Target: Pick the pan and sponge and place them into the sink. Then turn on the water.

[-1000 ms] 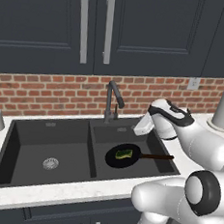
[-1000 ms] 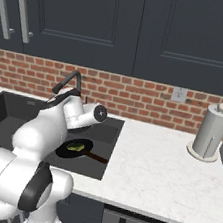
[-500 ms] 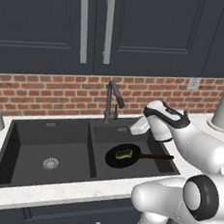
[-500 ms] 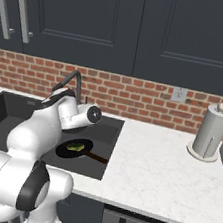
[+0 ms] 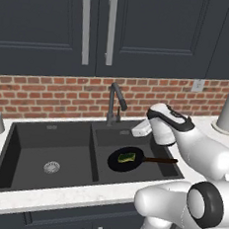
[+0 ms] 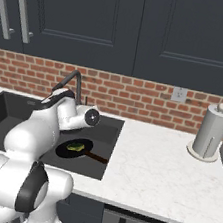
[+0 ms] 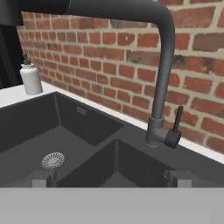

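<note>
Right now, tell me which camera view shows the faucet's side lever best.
The hand view: the faucet lever sits close and sharp against the brick, sticking up from the faucet base. In the left base view it is a thin dark stub beside the faucet stem; in the right base view it is barely distinguishable behind the arm.
</note>
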Controlling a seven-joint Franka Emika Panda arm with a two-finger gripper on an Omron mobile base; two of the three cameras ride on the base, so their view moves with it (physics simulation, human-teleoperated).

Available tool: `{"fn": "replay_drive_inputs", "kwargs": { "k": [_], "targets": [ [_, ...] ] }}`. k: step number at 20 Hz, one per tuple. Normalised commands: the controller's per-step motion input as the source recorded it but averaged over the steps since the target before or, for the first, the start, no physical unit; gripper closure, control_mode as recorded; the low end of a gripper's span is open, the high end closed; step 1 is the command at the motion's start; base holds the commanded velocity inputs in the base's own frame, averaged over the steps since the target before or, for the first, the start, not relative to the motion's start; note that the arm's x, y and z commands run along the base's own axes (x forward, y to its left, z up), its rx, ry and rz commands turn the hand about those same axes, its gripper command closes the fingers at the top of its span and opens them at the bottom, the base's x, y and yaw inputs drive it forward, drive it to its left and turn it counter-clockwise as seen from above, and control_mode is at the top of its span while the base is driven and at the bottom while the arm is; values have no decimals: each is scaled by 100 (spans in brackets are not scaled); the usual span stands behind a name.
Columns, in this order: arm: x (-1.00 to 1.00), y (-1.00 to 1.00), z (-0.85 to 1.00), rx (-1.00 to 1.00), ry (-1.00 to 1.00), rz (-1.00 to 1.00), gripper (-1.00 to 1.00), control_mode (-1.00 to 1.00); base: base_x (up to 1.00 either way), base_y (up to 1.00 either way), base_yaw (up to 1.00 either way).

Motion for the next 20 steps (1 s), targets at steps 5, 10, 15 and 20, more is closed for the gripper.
{"fn": "replay_drive_inputs", "kwargs": {
  "k": [5,10,15,20],
  "targets": [
    [0,2,0,7,-7,0,-100,-100,0,0,0],
    [0,2,0,0,-14,0,-100,-100,0,0,0],
    [0,6,0,-3,-5,0,-100,-100,0,0,0],
    [0,3,2,-1,1,0,-100,-100,0,0,0]
  ]
}}
